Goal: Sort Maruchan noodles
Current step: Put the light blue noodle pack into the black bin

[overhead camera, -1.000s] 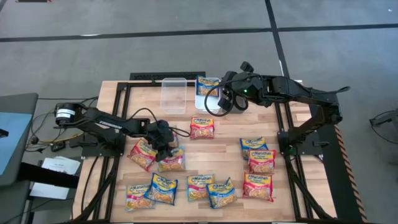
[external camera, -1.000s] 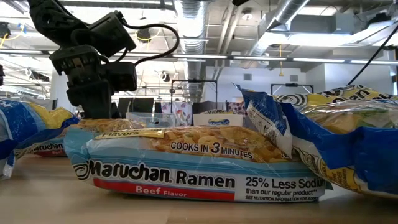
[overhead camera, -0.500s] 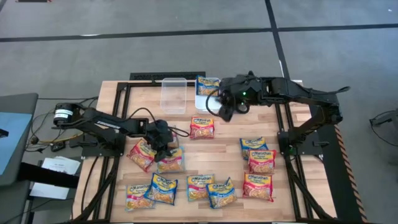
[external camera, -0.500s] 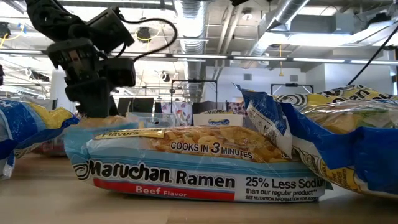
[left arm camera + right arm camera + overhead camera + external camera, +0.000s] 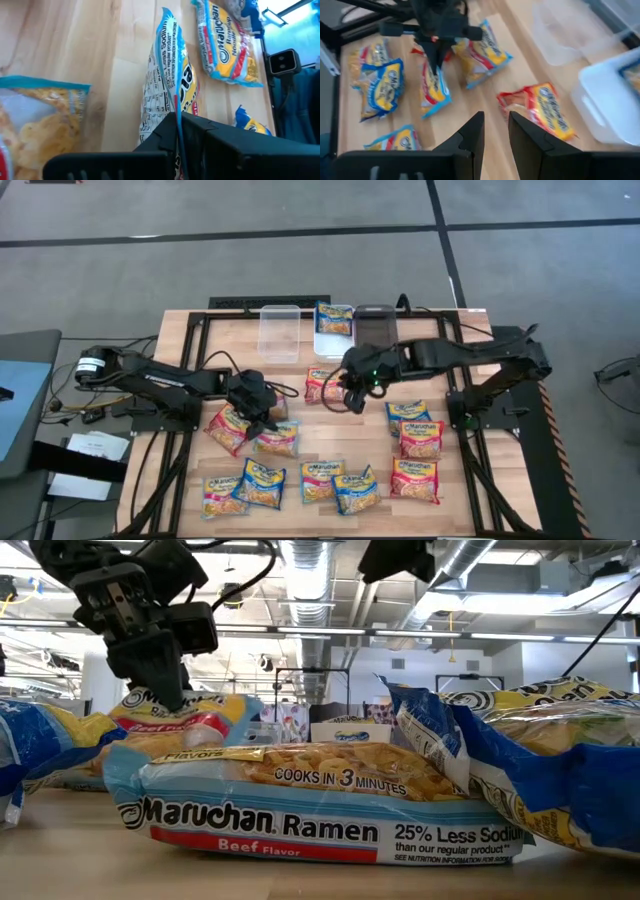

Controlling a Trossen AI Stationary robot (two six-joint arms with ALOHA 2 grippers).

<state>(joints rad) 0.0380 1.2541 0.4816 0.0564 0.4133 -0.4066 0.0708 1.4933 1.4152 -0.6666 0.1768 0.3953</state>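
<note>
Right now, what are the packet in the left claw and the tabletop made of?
Packet in the left claw: thin, glossy printed plastic film, judging by its crinkles, sheen and flat sealed edge pinched between the fingers. Tabletop: light wood, probably butcher-block planks, with visible grain and seams and a matte finish.

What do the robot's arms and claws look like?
Both arms are black and jointed, like thin metal bones. The left arm has a round silver part at its base and loose black cables. The right arm shows a tiny green light. The left gripper and right gripper each have two flat black fingers.
</note>
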